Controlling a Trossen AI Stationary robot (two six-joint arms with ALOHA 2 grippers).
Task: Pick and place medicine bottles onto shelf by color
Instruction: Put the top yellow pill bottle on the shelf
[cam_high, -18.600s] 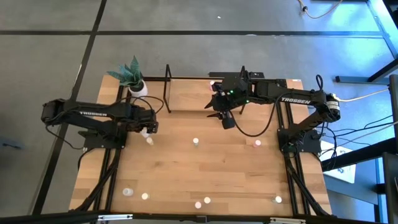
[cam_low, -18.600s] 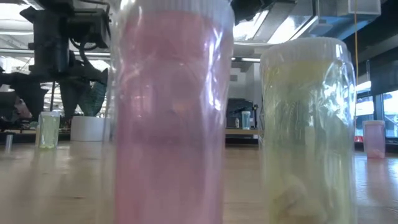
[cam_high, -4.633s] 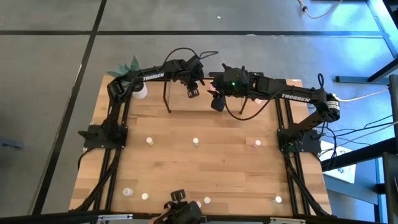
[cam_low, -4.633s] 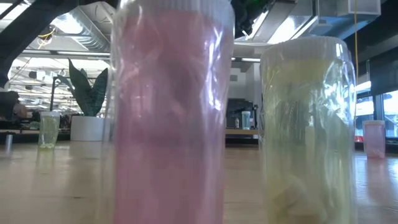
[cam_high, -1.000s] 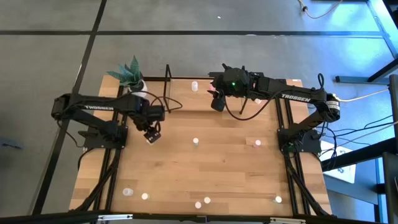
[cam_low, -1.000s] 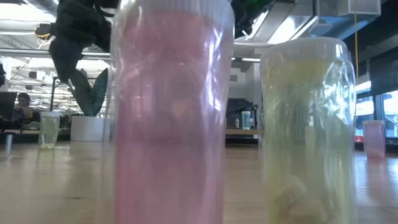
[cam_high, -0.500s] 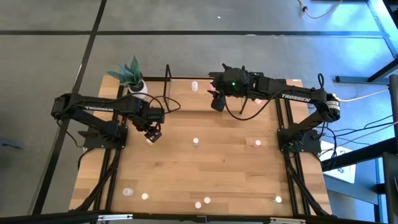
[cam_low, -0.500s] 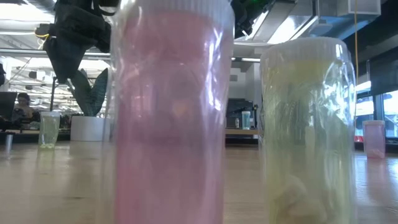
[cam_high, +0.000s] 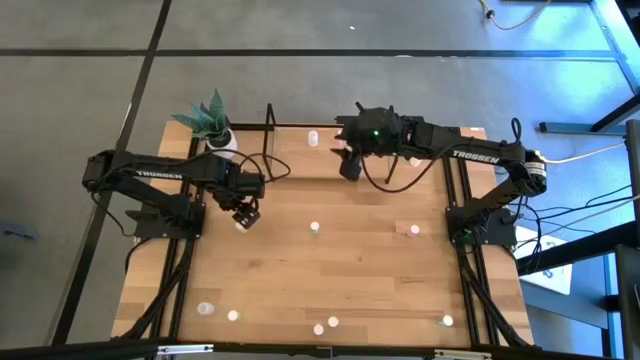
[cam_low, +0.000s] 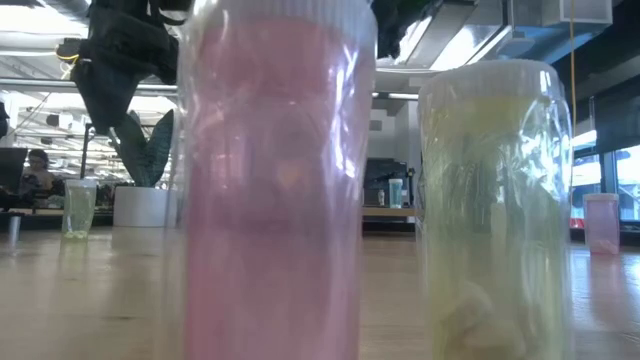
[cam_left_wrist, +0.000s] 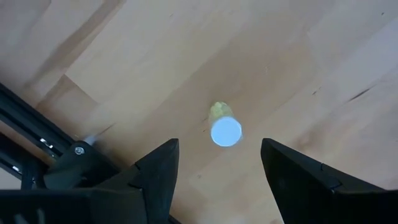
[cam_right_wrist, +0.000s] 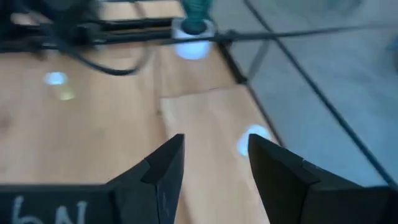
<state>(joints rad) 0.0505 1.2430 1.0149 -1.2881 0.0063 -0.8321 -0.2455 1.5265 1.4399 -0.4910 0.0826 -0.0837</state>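
From above, you see the left gripper (cam_high: 244, 215) hanging over the left part of the table (cam_high: 350, 270), right above a small bottle that it mostly hides. The right gripper (cam_high: 347, 165) hovers over the shelf (cam_high: 300, 155) at the far edge, where one white bottle (cam_high: 312, 138) already stands on the board. More medicine bottles dot the table: one near the middle (cam_high: 314, 228), a pink one (cam_high: 413, 230) to the right, several along the near edge. A potted plant (cam_high: 213, 122) sits at the far left corner.

The low view gives you what the overhead cannot: a pink bottle (cam_low: 272, 180) and a yellowish bottle (cam_low: 493, 200) fill the foreground, and a greenish one (cam_low: 78, 208) stands far left beside the white plant pot (cam_low: 140, 205).

The left wrist view shows you the yellowish, white-capped bottle (cam_left_wrist: 224, 127) upright on the wood, between the parted fingers (cam_left_wrist: 158, 171) and untouched.

The right wrist view shows its fingers (cam_right_wrist: 163, 168) apart and empty above the shelf board, with the white bottle (cam_right_wrist: 254, 138) just beyond them.
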